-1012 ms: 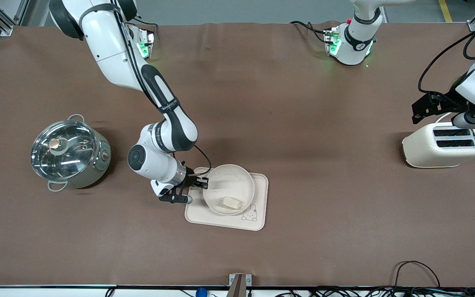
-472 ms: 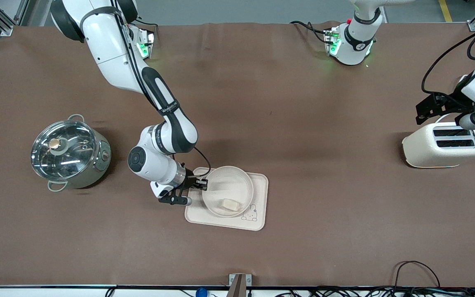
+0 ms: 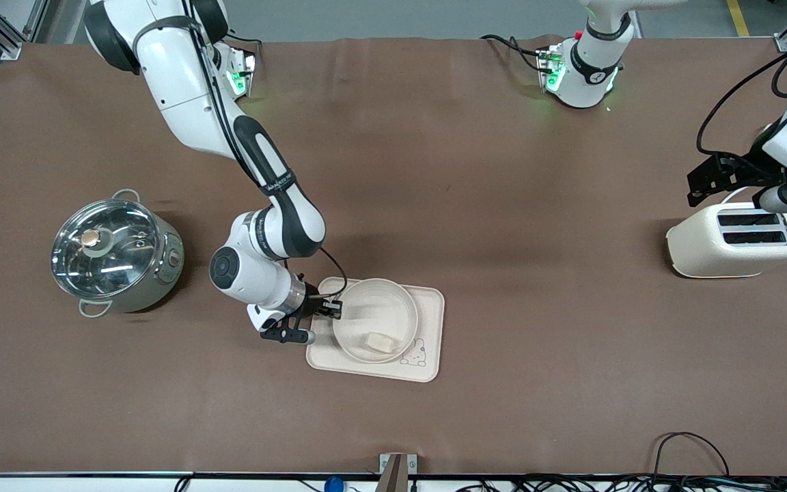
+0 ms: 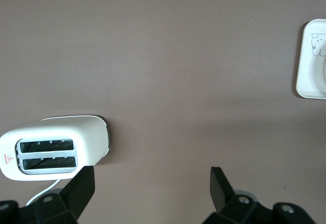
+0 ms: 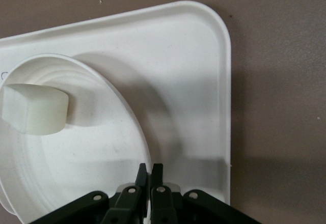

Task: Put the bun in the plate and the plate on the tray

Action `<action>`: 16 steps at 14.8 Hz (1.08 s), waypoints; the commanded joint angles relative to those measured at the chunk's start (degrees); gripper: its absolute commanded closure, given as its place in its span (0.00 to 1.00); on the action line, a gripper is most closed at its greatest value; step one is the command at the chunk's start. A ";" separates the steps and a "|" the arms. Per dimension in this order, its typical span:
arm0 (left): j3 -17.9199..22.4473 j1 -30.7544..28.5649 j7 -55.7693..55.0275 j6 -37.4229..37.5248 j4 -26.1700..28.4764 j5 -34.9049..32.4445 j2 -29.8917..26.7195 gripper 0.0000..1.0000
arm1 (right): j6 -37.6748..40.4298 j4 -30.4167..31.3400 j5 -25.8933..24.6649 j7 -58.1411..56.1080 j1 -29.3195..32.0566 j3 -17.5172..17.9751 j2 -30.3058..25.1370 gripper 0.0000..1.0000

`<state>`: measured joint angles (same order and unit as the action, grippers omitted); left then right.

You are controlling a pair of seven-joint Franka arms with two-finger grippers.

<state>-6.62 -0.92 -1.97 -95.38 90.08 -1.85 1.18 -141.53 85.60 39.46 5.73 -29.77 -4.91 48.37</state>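
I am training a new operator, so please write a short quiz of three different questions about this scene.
1. True or false: the bun lies in the plate.
2. What does the right gripper grip? A) the pot lid B) the plate's rim C) the toaster
3. The left gripper is over which appliance?

Key:
1. True.
2. B; the plate is over the tray.
3. The toaster; its fingers are open and hold nothing.

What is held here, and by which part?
The right gripper pinches the plate by its rim; the left gripper holds nothing.
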 commanded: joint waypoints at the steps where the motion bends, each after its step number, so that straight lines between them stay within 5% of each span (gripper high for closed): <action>1: 0.03 -0.22 0.22 -0.25 -1.12 0.97 -0.47 0.00 | 2.21 -2.72 -0.78 -0.28 1.47 0.60 1.38 1.00; 4: 0.03 -0.30 -0.32 -0.16 -2.27 1.06 0.23 0.00 | 3.36 -3.34 -0.35 -0.10 2.00 0.69 1.47 0.94; 6: 0.21 -0.22 -0.32 -0.16 -2.27 0.45 0.23 0.00 | 3.36 -3.34 -0.26 0.16 2.00 0.69 1.47 0.56; 8: 0.47 -0.39 -0.14 -0.16 -2.36 1.15 0.49 0.00 | 3.36 -3.34 0.00 0.16 2.26 0.78 1.12 0.32; 12: 0.30 -0.13 0.39 0.01 -3.23 0.97 0.49 0.00 | 7.30 -2.72 -0.17 0.42 3.14 0.78 -3.26 0.03; 16: 0.12 0.04 0.56 0.72 -3.50 1.15 0.58 0.00 | 19.68 -2.55 -1.13 -0.01 8.05 0.34 -13.10 0.00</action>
<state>-6.45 -0.87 -2.08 -95.51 87.99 -1.85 1.33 -127.55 80.47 39.43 5.93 -25.81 -5.43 42.25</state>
